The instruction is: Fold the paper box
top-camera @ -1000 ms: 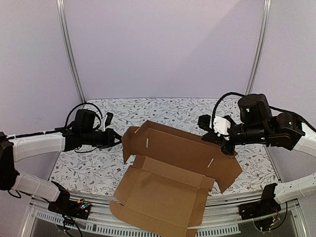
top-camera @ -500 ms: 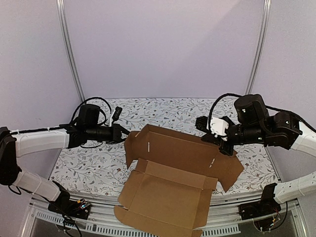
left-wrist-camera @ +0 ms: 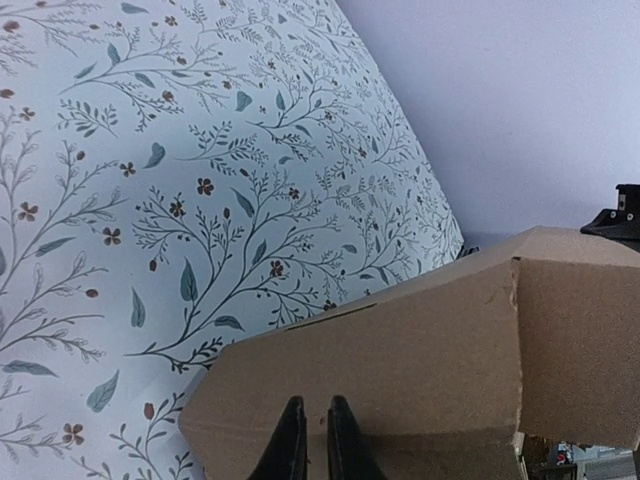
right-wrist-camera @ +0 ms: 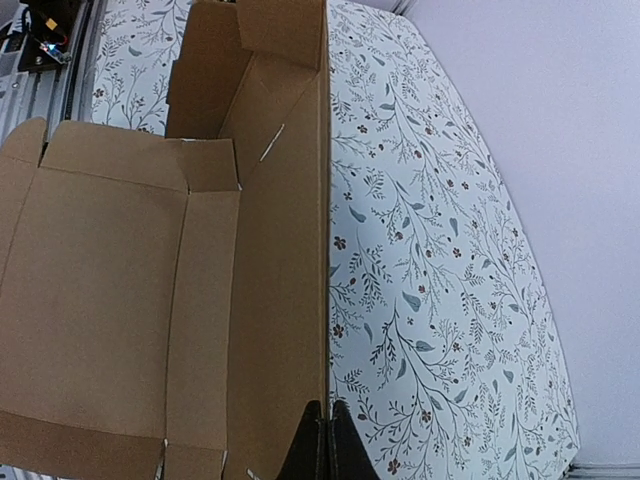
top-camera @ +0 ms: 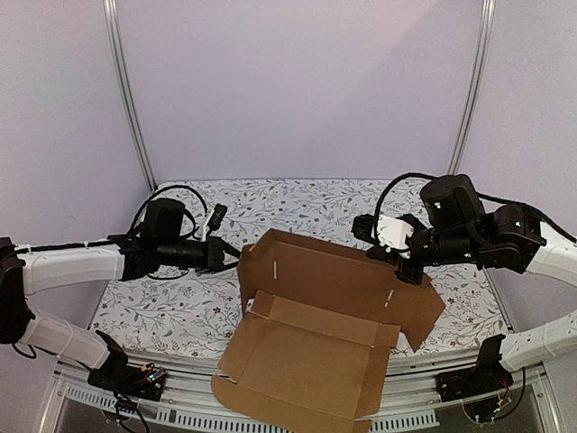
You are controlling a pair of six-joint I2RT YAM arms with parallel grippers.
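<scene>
The paper box (top-camera: pixel 325 298) is a brown cardboard sheet, half folded, in the middle of the floral table. Its back wall stands up and its front panel lies flat over the near edge. My left gripper (top-camera: pixel 230 255) is at the box's raised left flap. In the left wrist view its fingers (left-wrist-camera: pixel 315 420) are nearly together, tips against the flap's outer face (left-wrist-camera: pixel 450 350), gripping nothing. My right gripper (top-camera: pixel 407 271) is shut on the top edge of the back wall near its right end. In the right wrist view (right-wrist-camera: pixel 327 415) the wall edge (right-wrist-camera: pixel 322 250) runs straight between the tips.
The table's floral cloth (top-camera: pixel 162 307) extends left, behind and right of the box. Two metal posts (top-camera: pixel 131 99) stand at the back corners against purple walls. The front panel (top-camera: pixel 297 379) overhangs the table's near edge between the arm bases.
My left arm has swung right until its fingers meet the left flap, which has turned inward. The box has shifted a little to the right. My right gripper has kept its hold.
</scene>
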